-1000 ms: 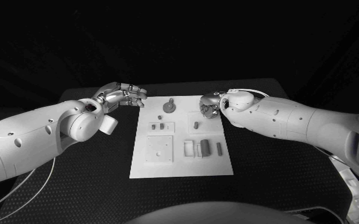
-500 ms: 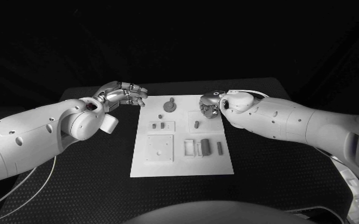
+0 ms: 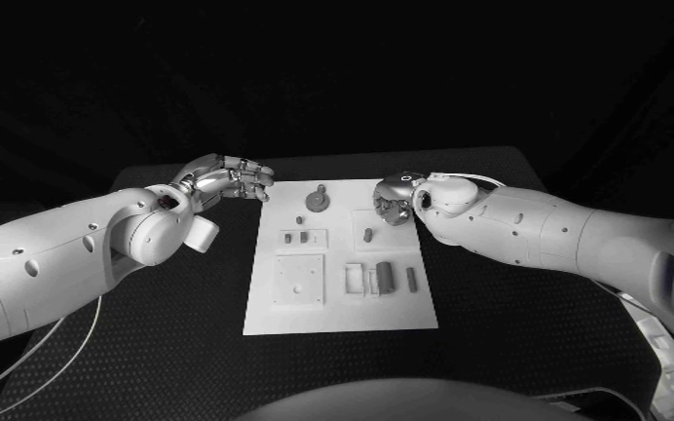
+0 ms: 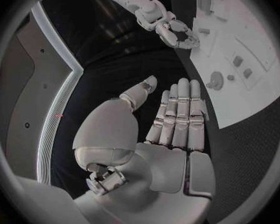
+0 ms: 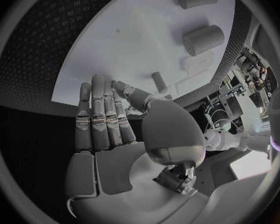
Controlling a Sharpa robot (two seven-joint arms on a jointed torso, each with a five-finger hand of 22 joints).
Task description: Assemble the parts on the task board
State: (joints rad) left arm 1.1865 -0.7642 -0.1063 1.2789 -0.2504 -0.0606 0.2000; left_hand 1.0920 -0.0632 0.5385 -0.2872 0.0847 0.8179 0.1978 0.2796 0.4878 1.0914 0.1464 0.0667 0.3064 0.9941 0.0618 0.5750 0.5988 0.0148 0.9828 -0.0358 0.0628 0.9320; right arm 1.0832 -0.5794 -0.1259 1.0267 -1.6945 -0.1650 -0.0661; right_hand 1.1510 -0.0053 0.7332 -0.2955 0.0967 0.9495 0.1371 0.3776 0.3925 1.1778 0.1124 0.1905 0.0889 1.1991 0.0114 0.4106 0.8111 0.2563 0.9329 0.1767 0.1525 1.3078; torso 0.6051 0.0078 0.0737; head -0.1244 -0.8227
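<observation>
The white task board [image 3: 339, 312] lies in the middle of the black table. Grey parts sit on it: a round piece with a stem [image 3: 318, 201], a square plate [image 3: 299, 278], and short blocks [image 3: 384, 278] in a row. My left hand [image 3: 232, 179] hovers just off the board's far left corner, fingers straight and empty [image 4: 172, 127]. My right hand [image 3: 393, 198] hangs over the board's far right corner, holding nothing. In the right wrist view its fingers [image 5: 104, 117] stretch over the white board [image 5: 130, 42] near a cylinder [image 5: 204, 39] and a small peg [image 5: 159, 81].
Black mat [image 3: 520, 314] surrounds the board on all sides. A thin white cable [image 3: 56, 338] trails along the table's left side under my left arm. My right hand [image 4: 175, 33] also shows in the left wrist view, at the board's edge [image 4: 230, 40].
My right arm has stayed still at the board's far right corner. The left hand and the parts stay where they were.
</observation>
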